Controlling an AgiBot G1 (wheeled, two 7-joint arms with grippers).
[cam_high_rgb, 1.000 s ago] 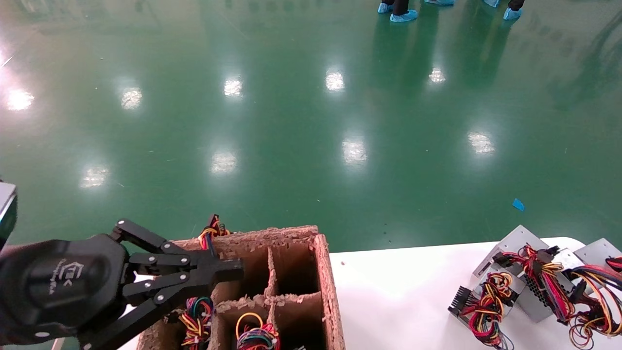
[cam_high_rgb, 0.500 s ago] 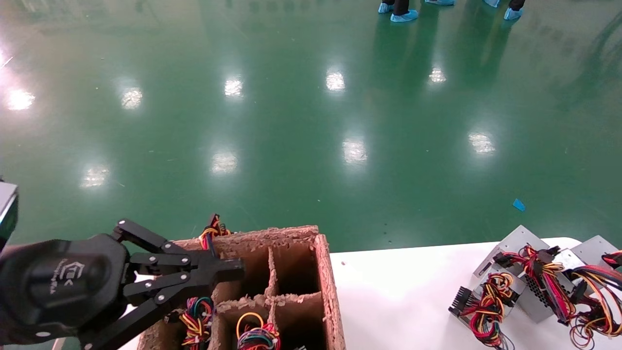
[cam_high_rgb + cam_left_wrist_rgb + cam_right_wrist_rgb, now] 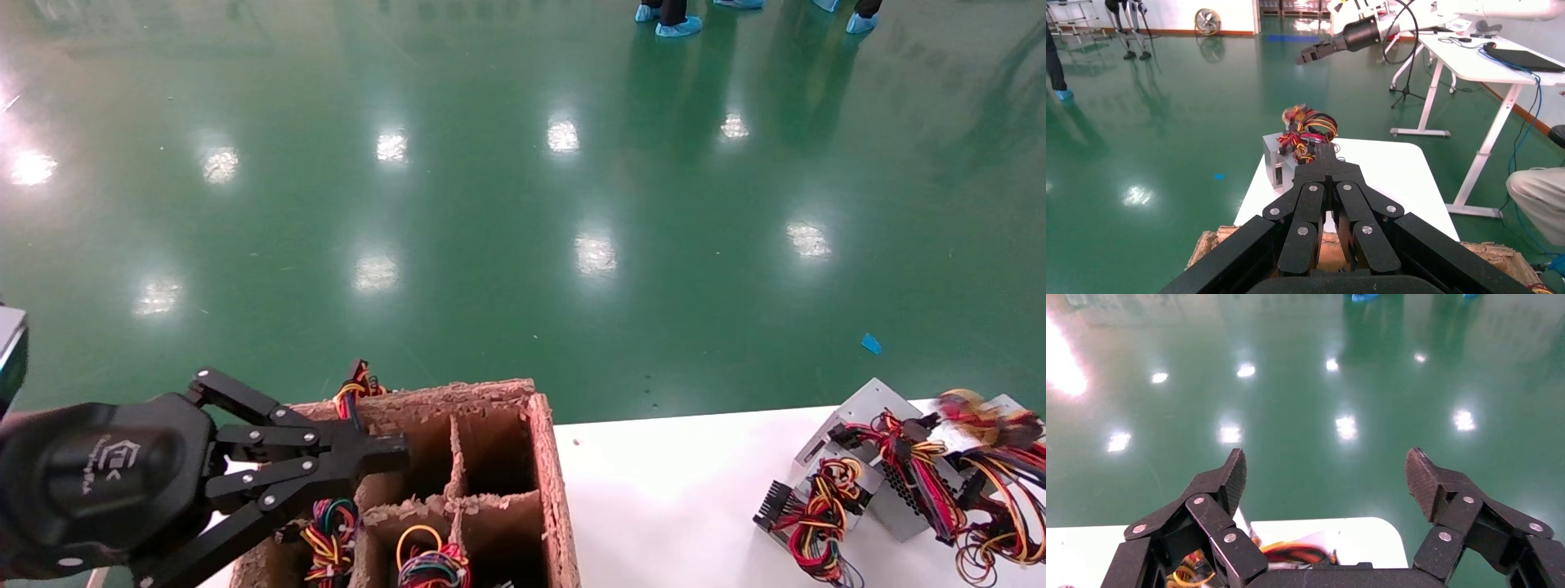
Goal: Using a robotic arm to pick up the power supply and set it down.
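Observation:
Silver-grey power supplies (image 3: 866,406) with red, yellow and black wires (image 3: 817,506) lie at the right end of the white table (image 3: 670,490). In the left wrist view they appear as a silver box (image 3: 1273,160) under a wire bundle. My left gripper (image 3: 400,454) is shut and empty, and it hovers over the brown cardboard divided box (image 3: 549,474), far from the supplies. Its tips (image 3: 1326,150) point toward them. My right gripper (image 3: 1326,471) is out of the head view. It stands open and empty above the table end, with blurred wires (image 3: 1288,552) below it.
Coloured wire bundles (image 3: 331,531) sit in some of the cardboard box's compartments. A white arm with a black wrist (image 3: 1352,37) hangs high above the supplies. A desk (image 3: 1486,61) and a seated person (image 3: 1535,196) are beyond the table. Green floor surrounds it.
The wire bundle at the far right of the table has swung up and left over the rightmost supply and is blurred. My left gripper has not moved.

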